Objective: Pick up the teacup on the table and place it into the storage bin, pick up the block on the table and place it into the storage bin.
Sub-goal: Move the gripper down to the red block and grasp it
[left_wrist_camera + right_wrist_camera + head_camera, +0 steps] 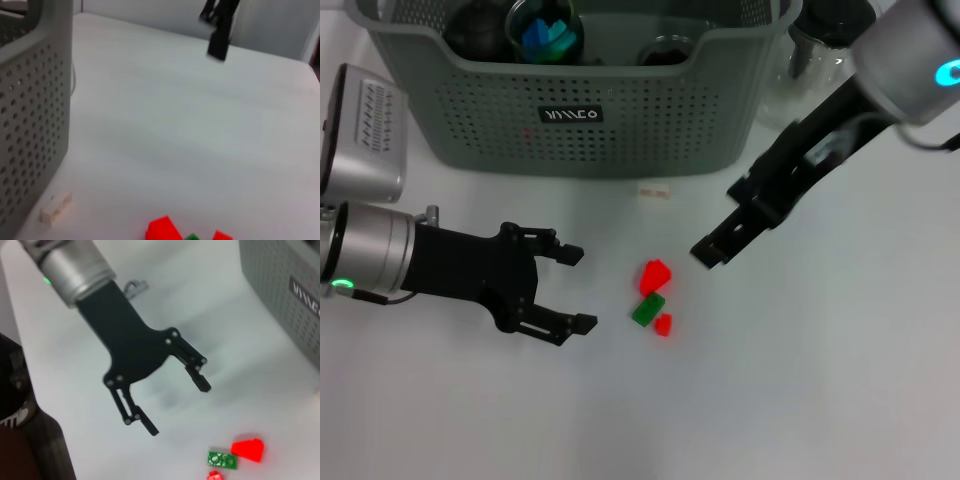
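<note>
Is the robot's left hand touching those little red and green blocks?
Apart. Head view shows bare table between the open left hand and the blocks.

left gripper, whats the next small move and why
Probably ease the left gripper back, away from the blocks: its fingers are open and empty, slanting down above the table, pointing at the red block and green block just ahead. The right gripper hangs above them, and the bin waits behind.
</note>
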Action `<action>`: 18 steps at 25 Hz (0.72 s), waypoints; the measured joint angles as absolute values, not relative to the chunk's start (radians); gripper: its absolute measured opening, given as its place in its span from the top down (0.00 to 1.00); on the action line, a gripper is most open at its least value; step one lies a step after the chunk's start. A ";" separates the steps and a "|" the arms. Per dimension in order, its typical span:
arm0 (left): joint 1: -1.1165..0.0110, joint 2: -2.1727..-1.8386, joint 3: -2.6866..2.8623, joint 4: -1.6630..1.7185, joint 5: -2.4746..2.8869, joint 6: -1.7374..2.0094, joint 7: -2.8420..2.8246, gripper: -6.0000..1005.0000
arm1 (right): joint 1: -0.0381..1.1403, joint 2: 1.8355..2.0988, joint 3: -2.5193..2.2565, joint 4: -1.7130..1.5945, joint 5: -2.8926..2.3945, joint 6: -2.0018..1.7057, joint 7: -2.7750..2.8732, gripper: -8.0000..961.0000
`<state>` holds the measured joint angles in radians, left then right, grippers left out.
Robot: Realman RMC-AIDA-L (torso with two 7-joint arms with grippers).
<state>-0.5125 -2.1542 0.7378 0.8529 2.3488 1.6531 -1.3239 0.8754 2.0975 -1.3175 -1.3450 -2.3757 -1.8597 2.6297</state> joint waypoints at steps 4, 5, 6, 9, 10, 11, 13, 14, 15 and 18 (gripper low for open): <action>-0.511 -2.153 0.738 0.871 2.382 1.654 -1.310 0.12 | 0.942 2.098 -1.362 -1.143 -2.383 -1.754 2.673 0.02; -0.511 -2.153 0.738 0.880 2.391 1.656 -1.303 0.12 | 0.958 2.098 -1.372 -1.105 -2.386 -1.729 2.686 0.02; -0.510 -2.153 0.738 0.888 2.398 1.657 -1.297 0.12 | 0.977 2.099 -1.386 -1.064 -2.390 -1.702 2.703 0.02; -0.508 -2.152 0.740 0.909 2.411 1.663 -1.270 0.12 | 1.022 2.100 -1.437 -0.981 -2.395 -1.633 2.751 0.02; -0.508 -2.152 0.741 0.912 2.411 1.664 -1.261 0.12 | 1.034 2.100 -1.456 -0.965 -2.395 -1.613 2.767 0.02; -0.508 -2.152 0.742 0.917 2.411 1.665 -1.253 0.12 | 1.048 2.102 -1.485 -0.948 -2.395 -1.585 2.790 0.02; -0.508 -2.152 0.741 0.924 2.411 1.665 -1.236 0.12 | 1.069 2.105 -1.528 -0.925 -2.396 -1.547 2.815 0.02; -0.508 -2.152 0.741 0.925 2.411 1.665 -1.232 0.12 | 1.077 2.106 -1.545 -0.912 -2.395 -1.529 2.822 0.02; -0.508 -2.152 0.741 0.926 2.411 1.665 -1.226 0.12 | 1.085 2.108 -1.565 -0.898 -2.395 -1.511 2.829 0.02; -0.509 -2.152 0.745 0.926 2.412 1.666 -1.219 0.12 | 1.101 2.113 -1.628 -0.861 -2.386 -1.453 2.849 0.01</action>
